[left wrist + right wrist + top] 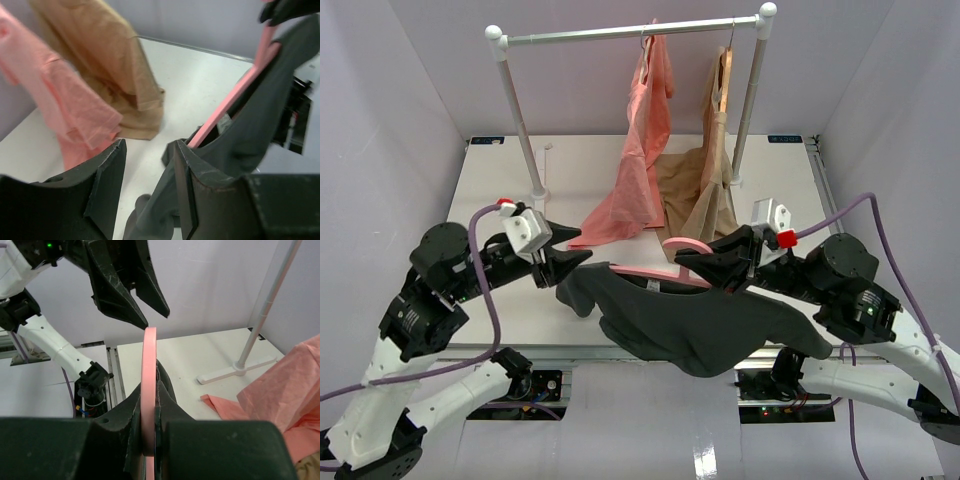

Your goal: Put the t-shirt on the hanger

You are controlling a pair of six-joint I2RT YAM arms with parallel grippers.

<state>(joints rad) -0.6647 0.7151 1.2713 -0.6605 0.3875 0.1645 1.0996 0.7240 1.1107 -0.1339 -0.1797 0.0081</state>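
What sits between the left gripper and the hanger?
Only t-shirt fabric, draped over the hanger beside the open left gripper, clearest in the left wrist view.

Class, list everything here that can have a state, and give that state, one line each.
t-shirt: draped over the pink hanger.
pink hanger: clamped in the right claw.
right claw: shut on the pink hanger.
left claw: open, beside the t-shirt.
pink garment: hanging from the rail, hem on the table.
tan garment: hanging on the wooden hanger.

T-shirt on hanger; left claw left of it, right claw right; rack behind
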